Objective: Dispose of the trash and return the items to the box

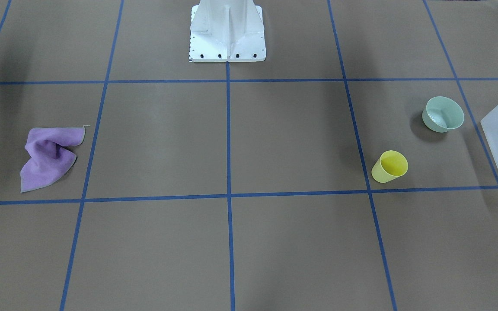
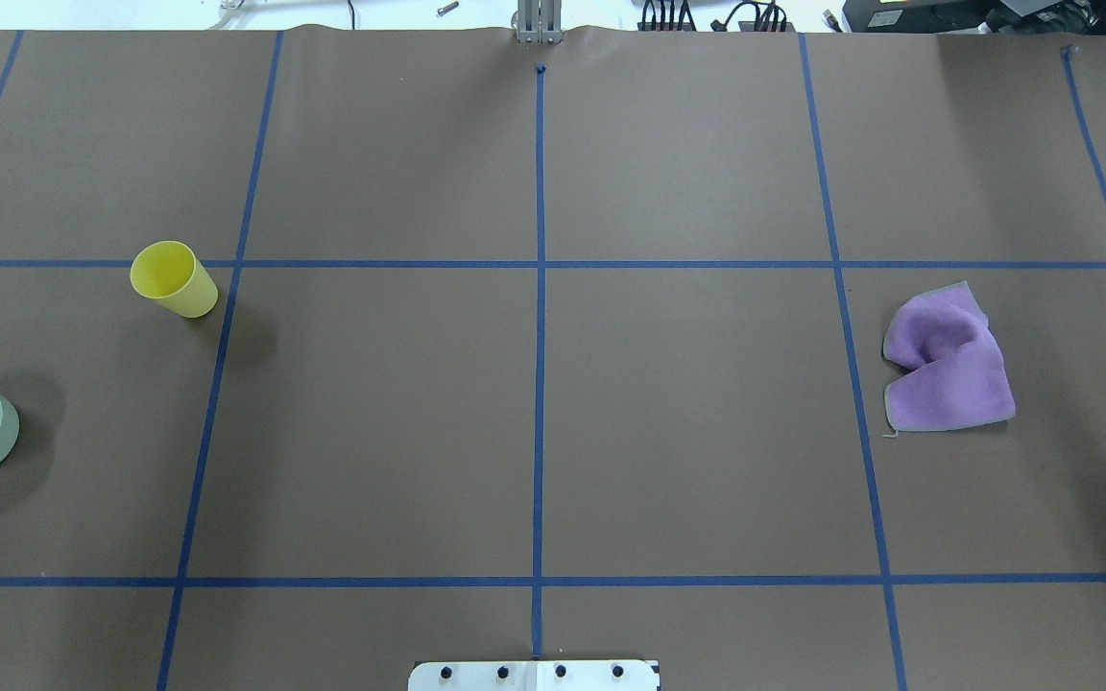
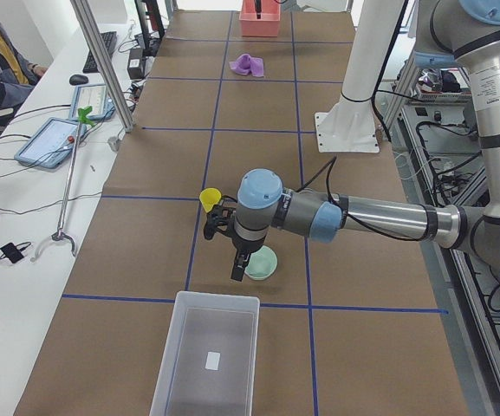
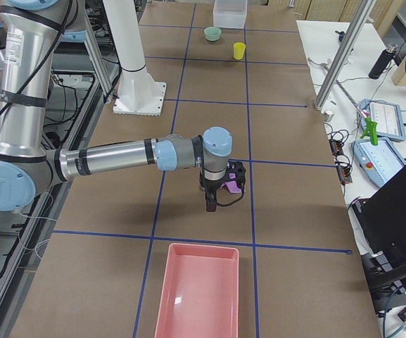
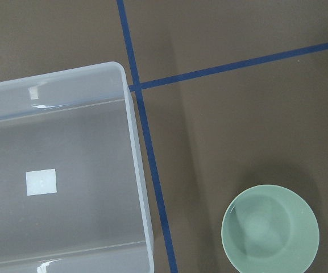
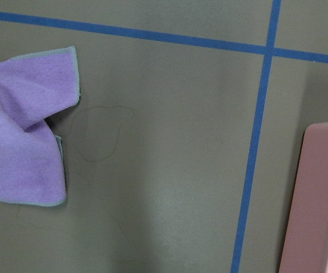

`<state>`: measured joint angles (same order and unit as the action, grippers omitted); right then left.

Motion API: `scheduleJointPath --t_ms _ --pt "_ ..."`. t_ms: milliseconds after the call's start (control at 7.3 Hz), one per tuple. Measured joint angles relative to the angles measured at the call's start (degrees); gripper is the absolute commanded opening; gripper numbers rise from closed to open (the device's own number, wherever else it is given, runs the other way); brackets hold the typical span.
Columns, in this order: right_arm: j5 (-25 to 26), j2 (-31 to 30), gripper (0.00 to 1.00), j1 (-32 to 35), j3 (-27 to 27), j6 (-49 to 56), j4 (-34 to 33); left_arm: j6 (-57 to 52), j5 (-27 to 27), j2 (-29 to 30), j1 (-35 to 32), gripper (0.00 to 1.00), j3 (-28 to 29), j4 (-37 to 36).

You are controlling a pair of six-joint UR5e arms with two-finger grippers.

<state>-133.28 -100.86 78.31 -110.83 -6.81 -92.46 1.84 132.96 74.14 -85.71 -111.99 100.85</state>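
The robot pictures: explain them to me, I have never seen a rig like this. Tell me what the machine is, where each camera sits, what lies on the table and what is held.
The machine is two robot arms on one white post, each ending in a two-finger gripper. Two pictures look down on the table, one from across it and one from behind the robot. Two look along it from either end. Two come from cameras on the wrists.

On the robot's left are a green bowl, a yellow cup and a clear bin. On its right are a crumpled purple cloth and a pink tray.

The left gripper hangs over the table near the bowl, the right gripper near the cloth. Nothing seems to be held. The left gripper is fully open; whether the right one is open or shut cannot be told from these views.
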Motion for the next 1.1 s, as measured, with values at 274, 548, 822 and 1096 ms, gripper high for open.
scheduleJointPath --t_ms 274,548,822,1096 --pt "-0.17 -0.77 1.00 0.33 0.18 0.02 0.00 0.04 0.07 -0.08 0.03 0.99 -0.66 1.45" --pt "-0.29 -1.25 1.00 0.79 0.21 0.09 0.00 -0.02 0.16 -0.39 0.03 0.99 -0.87 2.40" --pt "-0.34 -1.24 1.00 0.97 0.27 0.07 0.00 0.02 0.13 -0.50 0.02 0.98 -0.90 2.57" --pt "-1.53 -1.20 1.00 1.34 -0.02 0.08 0.05 0.21 0.00 -0.22 0.02 0.98 -0.85 2.65"
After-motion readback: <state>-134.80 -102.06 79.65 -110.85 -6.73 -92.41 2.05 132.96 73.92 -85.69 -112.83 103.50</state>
